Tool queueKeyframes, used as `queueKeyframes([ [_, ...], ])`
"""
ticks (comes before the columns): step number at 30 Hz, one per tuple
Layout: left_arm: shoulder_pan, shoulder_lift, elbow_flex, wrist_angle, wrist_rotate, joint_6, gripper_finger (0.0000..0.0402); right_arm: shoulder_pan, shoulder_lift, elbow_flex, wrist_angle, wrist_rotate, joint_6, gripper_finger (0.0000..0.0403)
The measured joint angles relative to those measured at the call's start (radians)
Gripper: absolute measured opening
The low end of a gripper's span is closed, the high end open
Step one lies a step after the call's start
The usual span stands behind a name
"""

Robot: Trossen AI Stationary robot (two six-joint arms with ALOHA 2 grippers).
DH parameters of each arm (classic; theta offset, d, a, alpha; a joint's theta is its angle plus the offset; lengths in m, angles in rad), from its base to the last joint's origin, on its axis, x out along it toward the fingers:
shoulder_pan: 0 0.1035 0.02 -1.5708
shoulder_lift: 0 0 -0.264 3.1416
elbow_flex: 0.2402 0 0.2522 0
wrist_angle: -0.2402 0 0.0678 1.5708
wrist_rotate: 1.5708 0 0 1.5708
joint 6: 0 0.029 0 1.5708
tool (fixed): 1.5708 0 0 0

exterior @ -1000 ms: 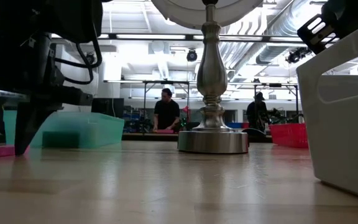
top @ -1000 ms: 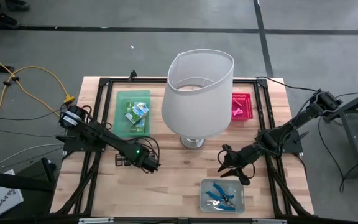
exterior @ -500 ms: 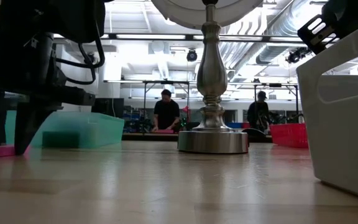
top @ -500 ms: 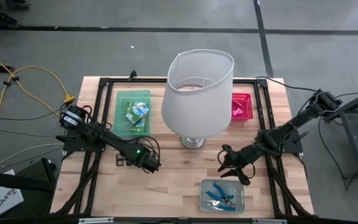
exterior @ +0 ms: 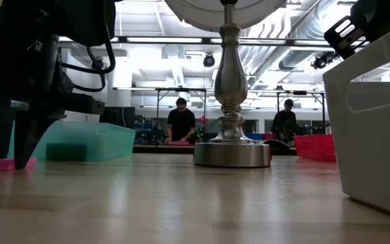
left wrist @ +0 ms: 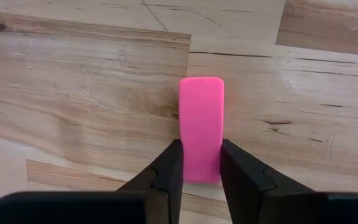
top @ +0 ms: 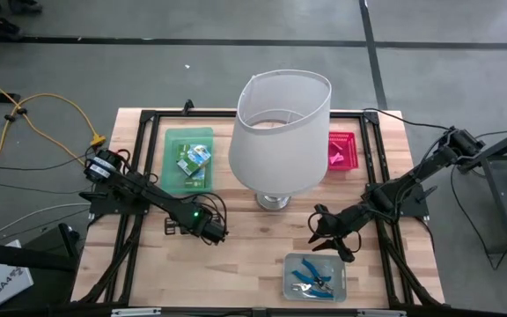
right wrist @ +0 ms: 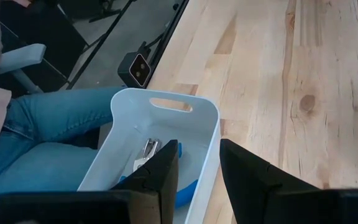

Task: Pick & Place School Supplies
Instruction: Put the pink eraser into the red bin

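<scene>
A pink eraser (left wrist: 201, 118) lies flat on the bare wood at the table's left. My left gripper (left wrist: 201, 169) points down over it and is shut on it; the low view shows its fingers (exterior: 9, 163) at the eraser (exterior: 2, 164). My right gripper (top: 324, 231) hangs open, nothing between its fingers (right wrist: 199, 180), above the far end of a clear tray (right wrist: 160, 137) that holds blue-handled pliers (top: 311, 275). Two small printed boxes (top: 194, 160) lie in the green tray (top: 172, 172). My left gripper pinches the eraser's two long sides (left wrist: 185, 155) between its two fingers, close to one short end. The fingers come from above, pointing down, and lie across the eraser. The eraser lies flat on the table.
A lamp with a big white shade (top: 280, 132) stands mid-table on a metal base (exterior: 232, 154). A red tray (top: 342, 150) sits at the far right. A seated person's legs in jeans (right wrist: 36, 143) are beside the table's near edge. People stand in the room behind.
My left gripper's fingers have closed in on the pink eraser, one from each side, without the hand shifting. The eraser has stayed flat on the table.
</scene>
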Motion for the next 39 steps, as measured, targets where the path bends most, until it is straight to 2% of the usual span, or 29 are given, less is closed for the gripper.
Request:
queueKeyframes([
  [20, -0.056, -0.02, 0.013, 0.024, -0.063, 0.004, 0.0082, 0.0, 0.0, 0.0, -0.002, 0.0, 0.0, 0.011],
  [30, -0.066, -0.048, 0.017, 0.101, -0.111, 0.112, 0.0082, 0.0, 0.0, 0.0, -0.003, 0.004, 0.001, 0.011],
  [39, -0.066, -0.049, 0.021, 0.324, -0.187, 0.33, 0.0082, 0.0, 0.0, 0.0, -0.003, 0.004, 0.003, 0.011],
])
